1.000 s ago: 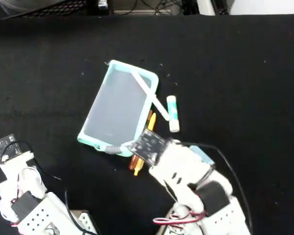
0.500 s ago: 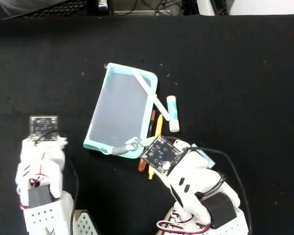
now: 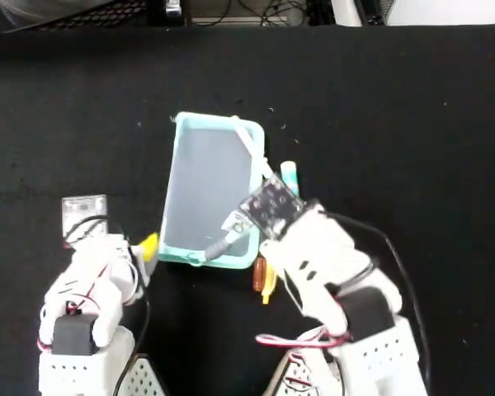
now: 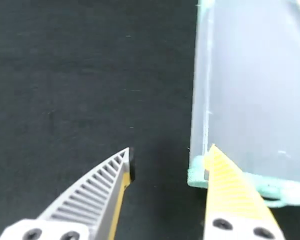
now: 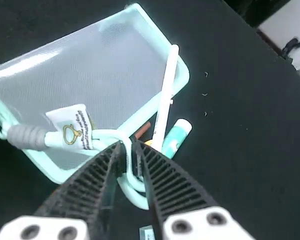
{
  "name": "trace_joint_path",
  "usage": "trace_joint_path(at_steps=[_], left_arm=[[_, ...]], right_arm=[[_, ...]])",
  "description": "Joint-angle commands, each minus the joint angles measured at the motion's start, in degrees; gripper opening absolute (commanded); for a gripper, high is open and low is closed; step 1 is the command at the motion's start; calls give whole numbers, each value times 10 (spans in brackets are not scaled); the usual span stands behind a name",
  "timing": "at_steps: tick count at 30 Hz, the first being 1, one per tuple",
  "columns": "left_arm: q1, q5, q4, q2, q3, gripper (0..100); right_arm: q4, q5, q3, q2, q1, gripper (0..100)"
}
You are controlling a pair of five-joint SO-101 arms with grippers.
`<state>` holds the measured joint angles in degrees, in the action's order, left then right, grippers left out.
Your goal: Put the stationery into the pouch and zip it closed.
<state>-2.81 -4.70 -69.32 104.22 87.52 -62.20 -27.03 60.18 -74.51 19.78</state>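
Beside 1 pouch, 1 glue stick

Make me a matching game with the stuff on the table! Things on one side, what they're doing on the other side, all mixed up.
Things:
1. left gripper
2. right gripper
3. white pen
4. glue stick

States:
A. lies across a corner of the pouch
B. open, right by a pouch corner
C. on the table beside the white pen
D. shut on the pouch's loop

Pairs: 1-B, 2-D, 3-A, 4-C
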Motion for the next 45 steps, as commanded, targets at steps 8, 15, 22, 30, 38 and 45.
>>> trace_joint_path(at_steps=[8, 15, 22, 30, 38, 45], left_arm=[[104, 76, -18, 4, -1, 230], [143, 79, -20, 4, -38, 230], [151, 80, -21, 4, -95, 230], [165, 80, 5, 4, -40, 230], [162, 100, 7, 4, -29, 230], [162, 133, 4, 4, -20, 230]], right_arm=[[11, 6, -188, 183, -8, 14], [12, 6, -301, 313, -8, 14], [7, 6, -417, 422, -9, 14], [-17, 6, -461, 474, -9, 14], [-17, 6, -467, 474, -9, 14], [-29, 3, -468, 474, -9, 14]])
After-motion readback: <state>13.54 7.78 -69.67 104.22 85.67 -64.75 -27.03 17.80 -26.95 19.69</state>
